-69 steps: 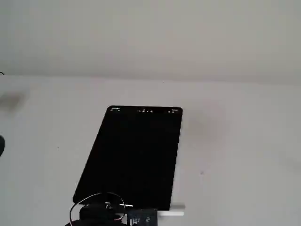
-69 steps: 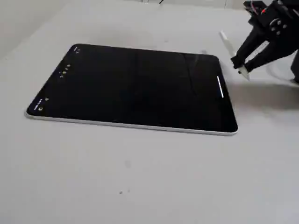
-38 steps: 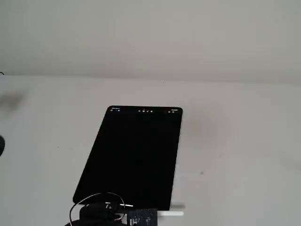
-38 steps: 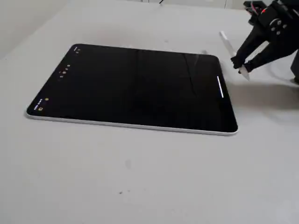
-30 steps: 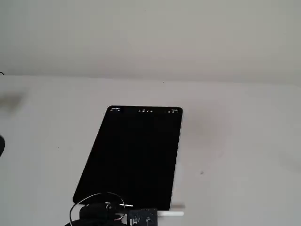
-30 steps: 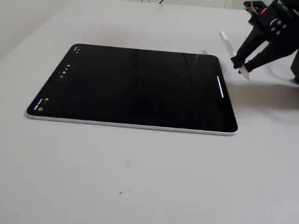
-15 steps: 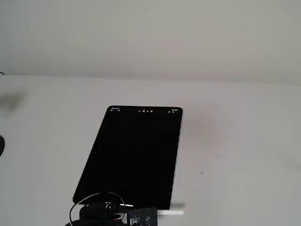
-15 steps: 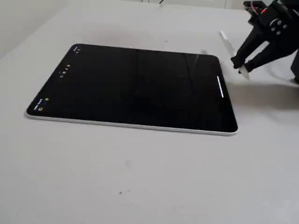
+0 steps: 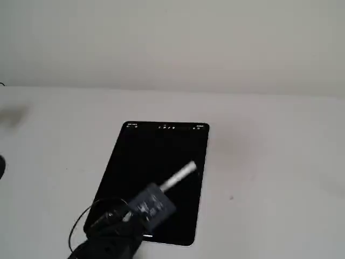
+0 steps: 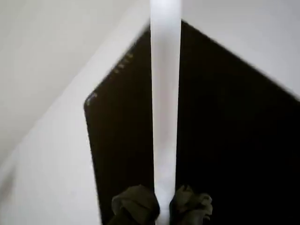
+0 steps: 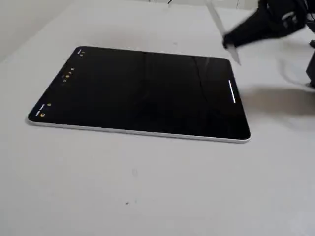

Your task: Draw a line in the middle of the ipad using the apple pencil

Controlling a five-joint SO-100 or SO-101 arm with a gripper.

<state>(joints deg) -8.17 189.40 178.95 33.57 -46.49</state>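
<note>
The iPad [image 9: 151, 178] lies flat on the white table, its screen black with small icons along one short edge. It also shows in the wrist view [image 10: 225, 131] and in a fixed view [image 11: 138, 93]. My gripper [image 9: 156, 200] reaches in from the lower left and is shut on the white Apple Pencil [image 9: 180, 174], which points out over the screen's right half. In the wrist view the fingertips [image 10: 136, 206] clamp the pencil [image 10: 165, 93]. In a fixed view the blurred gripper [image 11: 231, 39] holds the pencil [image 11: 224, 32] near the iPad's far right corner; I cannot tell if the tip touches.
A short white bar [image 11: 232, 92] shows on the screen near one short edge. A black cable loop [image 9: 81, 224] hangs by the arm. The white table [image 9: 269, 162] extends on all sides of the iPad, with a pale wall behind.
</note>
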